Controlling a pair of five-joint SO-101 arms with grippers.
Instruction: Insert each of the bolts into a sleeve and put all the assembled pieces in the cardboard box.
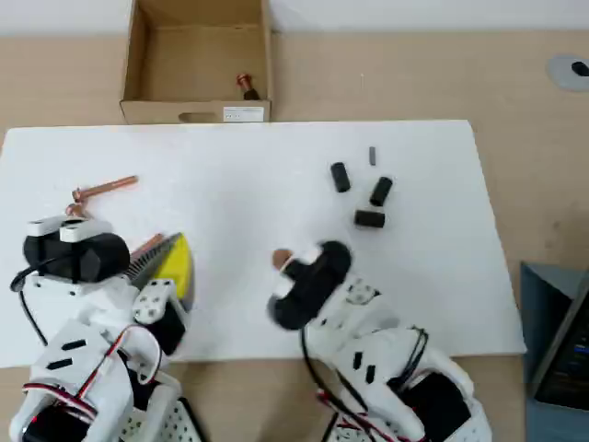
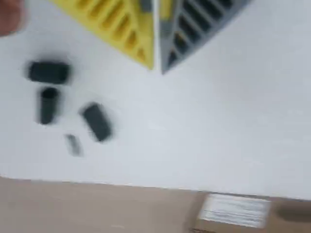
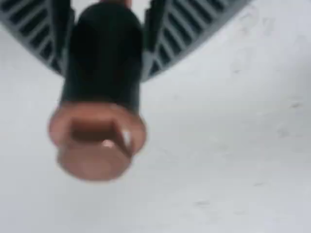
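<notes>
Clamping sleeved bolt (image 3: 97,138) betw. right gripper (image 3: 103,53) fingers; left gripper (image 2: 156,65) fingers together over white mat (image 2: 218,121), nr loose bolts (image 2: 48,72).

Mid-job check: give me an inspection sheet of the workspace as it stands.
Surface: white mat on a wooden tabletop.
Job's things: three loose black sleeves; loose copper bolts at the mat's left; one assembled piece in the cardboard box.
Clutter: small grey pin beside the sleeves.
Grippers: left gripper shut, empty; right gripper shut on a bolted sleeve.
Cables: black cable at the left arm.
Surroundings: grey disc; dark device at the edge.
</notes>
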